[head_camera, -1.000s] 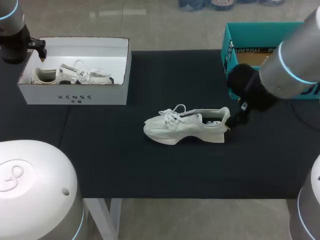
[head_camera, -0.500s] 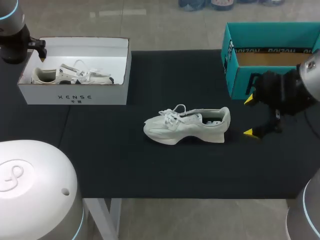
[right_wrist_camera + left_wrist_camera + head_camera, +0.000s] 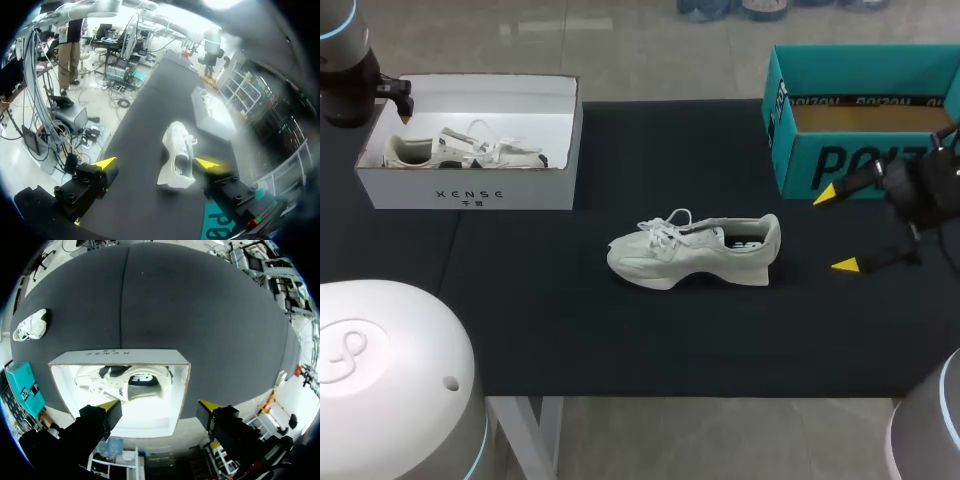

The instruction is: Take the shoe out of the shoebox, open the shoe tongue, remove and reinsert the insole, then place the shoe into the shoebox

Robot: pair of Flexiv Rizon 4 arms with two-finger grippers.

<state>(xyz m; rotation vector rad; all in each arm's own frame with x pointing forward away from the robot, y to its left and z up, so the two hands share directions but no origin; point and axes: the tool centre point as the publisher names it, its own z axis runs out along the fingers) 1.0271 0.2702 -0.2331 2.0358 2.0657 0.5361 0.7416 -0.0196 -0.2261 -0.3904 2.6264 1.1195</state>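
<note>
The shoe (image 3: pixel 695 250) is found out of its box, standing on its sole near the middle of the worktop (image 3: pixel 620 340), toe toward the left edge and heel toward the right, with its laces lying loose over the tongue. Nothing pins it down, so a pull on the tongue or insole by one end effector alone could likely drag or tip the light shoe instead of opening it. The loose laces could also be snagged by a finger. A second shoe (image 3: pixel 460 150) is seen inside the white shoebox (image 3: pixel 470 185) at the far left corner, and a teal box (image 3: pixel 865 165) at the far right corner, so a return to the wrong box is possible. The teal box could also be clipped, since the right end effector (image 3: pixel 835 230) is held just in front of it. That end effector is spread wide and empty, kept apart from the heel, its fingers levelled toward the shoe. The left end effector (image 3: pixel 159 405) is likewise spread and empty, poised above the white shoebox and pointed down into it.
</note>
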